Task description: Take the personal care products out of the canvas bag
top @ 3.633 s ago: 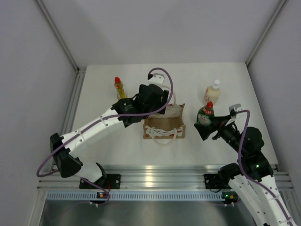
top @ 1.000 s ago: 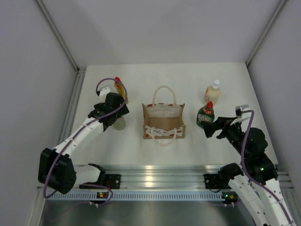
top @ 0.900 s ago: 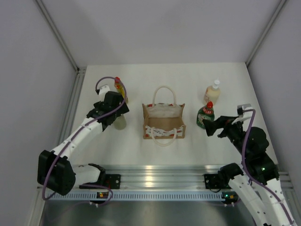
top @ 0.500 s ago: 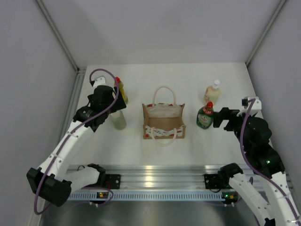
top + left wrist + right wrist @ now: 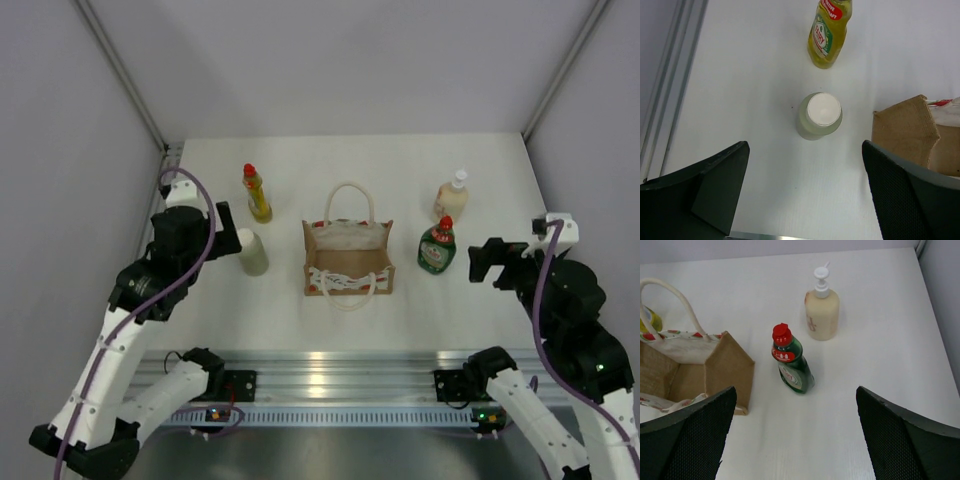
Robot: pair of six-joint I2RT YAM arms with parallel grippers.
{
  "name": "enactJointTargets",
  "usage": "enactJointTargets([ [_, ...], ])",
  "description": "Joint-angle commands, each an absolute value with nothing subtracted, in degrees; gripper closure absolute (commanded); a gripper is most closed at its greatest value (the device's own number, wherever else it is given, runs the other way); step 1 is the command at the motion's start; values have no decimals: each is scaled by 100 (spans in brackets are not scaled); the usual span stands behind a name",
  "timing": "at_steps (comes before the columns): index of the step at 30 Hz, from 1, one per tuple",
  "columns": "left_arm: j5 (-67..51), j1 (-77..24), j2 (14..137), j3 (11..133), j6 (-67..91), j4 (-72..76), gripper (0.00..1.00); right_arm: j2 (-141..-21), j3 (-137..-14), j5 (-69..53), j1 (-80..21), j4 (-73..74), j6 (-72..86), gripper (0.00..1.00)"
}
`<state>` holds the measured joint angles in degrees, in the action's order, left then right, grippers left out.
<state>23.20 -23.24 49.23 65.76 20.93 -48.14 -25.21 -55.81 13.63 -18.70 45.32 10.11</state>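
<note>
The canvas bag (image 5: 348,262) stands open mid-table, and no bottle shows inside it. The slim yellow bottle (image 5: 257,194) and the pale cylindrical bottle (image 5: 252,252) stand left of the bag. The cream bottle (image 5: 451,197) and the dark green bottle (image 5: 437,247) stand to its right. My left gripper (image 5: 222,222) is open and empty, raised left of the pale bottle (image 5: 820,116), with the yellow bottle (image 5: 828,34) beyond. My right gripper (image 5: 486,262) is open and empty, right of the green bottle (image 5: 792,368) and the cream bottle (image 5: 821,314).
The bag's corner (image 5: 905,129) shows at the right of the left wrist view; its side wall (image 5: 731,371) and handle show at the left of the right wrist view. A metal rail (image 5: 330,365) runs along the near table edge. Grey walls enclose the table.
My left arm has left the pale bottle standing on the table and drawn back to the near left. My right gripper has let go of the green bottle and moved right.
</note>
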Motion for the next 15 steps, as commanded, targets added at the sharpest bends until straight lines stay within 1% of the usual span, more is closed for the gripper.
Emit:
enactJointTargets([
  [1, 2698, -2338, 4510, 6539, 1890, -5044, 2, -2469, -6195, 1581, -1802, 5088, 686, 0],
  [5, 2716, -2338, 4184, 6653, 1898, -5308, 2, -2497, -6416, 2143, -1819, 5589, 598, 0],
  [15, 2813, -2338, 3191, 6706, 1907, -5695, 2, -2224, -6618, 1907, -1819, 5924, 519, 1],
])
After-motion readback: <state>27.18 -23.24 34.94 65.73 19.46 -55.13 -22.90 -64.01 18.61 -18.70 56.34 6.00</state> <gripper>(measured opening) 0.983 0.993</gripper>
